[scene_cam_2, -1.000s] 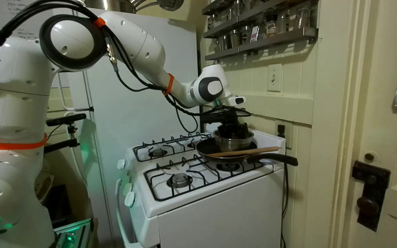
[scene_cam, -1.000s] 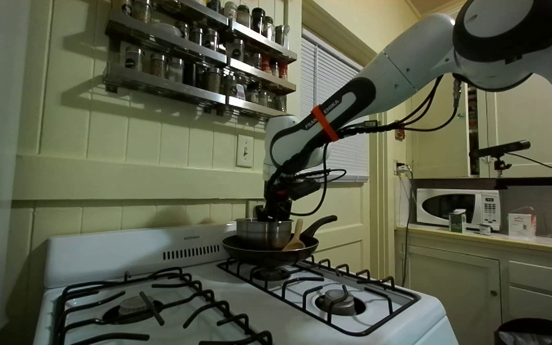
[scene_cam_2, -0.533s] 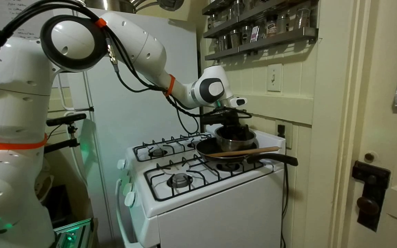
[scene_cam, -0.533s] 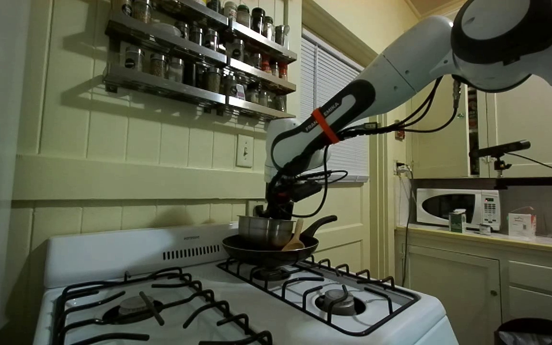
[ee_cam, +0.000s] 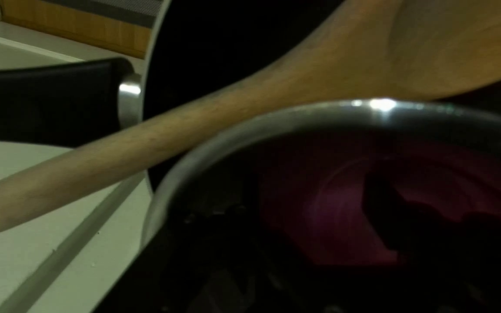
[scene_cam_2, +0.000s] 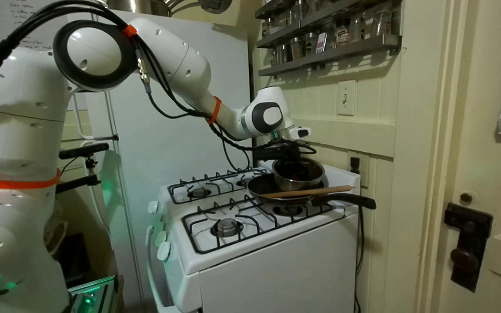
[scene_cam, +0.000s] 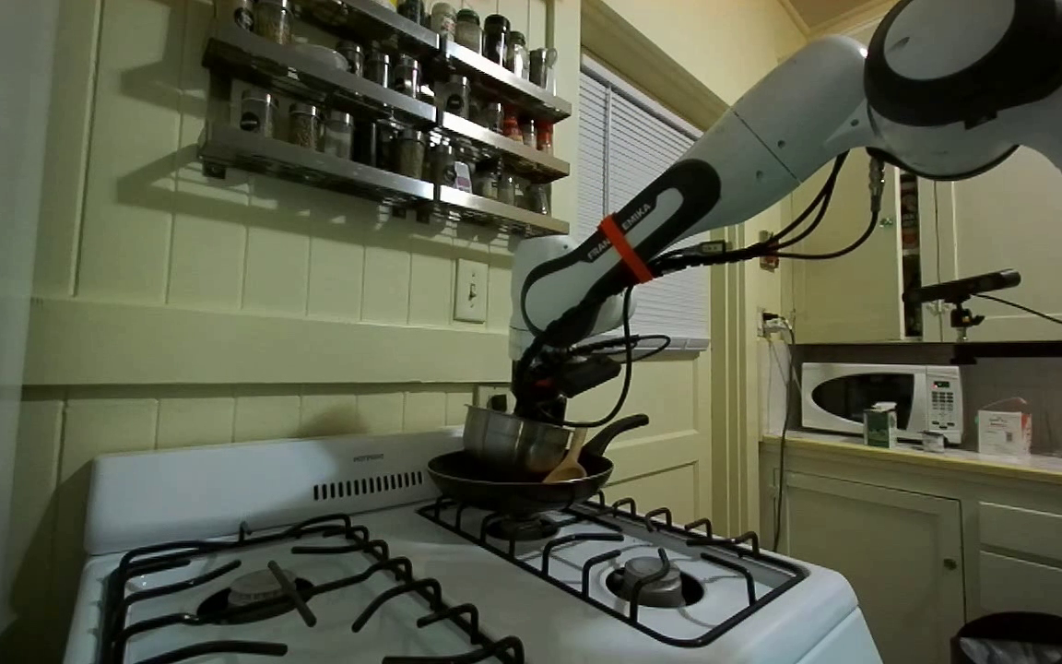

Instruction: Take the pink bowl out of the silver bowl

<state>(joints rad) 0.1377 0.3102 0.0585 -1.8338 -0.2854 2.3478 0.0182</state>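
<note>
The silver bowl (scene_cam: 514,443) sits inside the dark frying pan (scene_cam: 494,498) on the stove's back burner and is tilted. It also shows in an exterior view (scene_cam_2: 288,185), and its shiny rim crosses the wrist view (ee_cam: 320,108). The pink bowl (ee_cam: 337,217) shows inside it in the wrist view, dark and partly covered by the gripper; in the exterior views I cannot make it out. My gripper (ee_cam: 311,191) points down into the silver bowl with its dark fingers apart, pink surface showing between them. Its fingertips are hidden in the exterior views.
A wooden spoon (ee_cam: 215,108) lies across the pan against the silver bowl. The pan handle (scene_cam_2: 346,200) sticks out past the stove's side. The wall and stove backguard (scene_cam: 273,489) stand close behind. Stove grates (scene_cam_2: 228,221) lie in front. Spice shelves (scene_cam: 356,166) hang above.
My gripper has moved down deeper into the silver bowl. The silver bowl has shifted slightly and gone from level to tilted. The pan and spoon have not moved.
</note>
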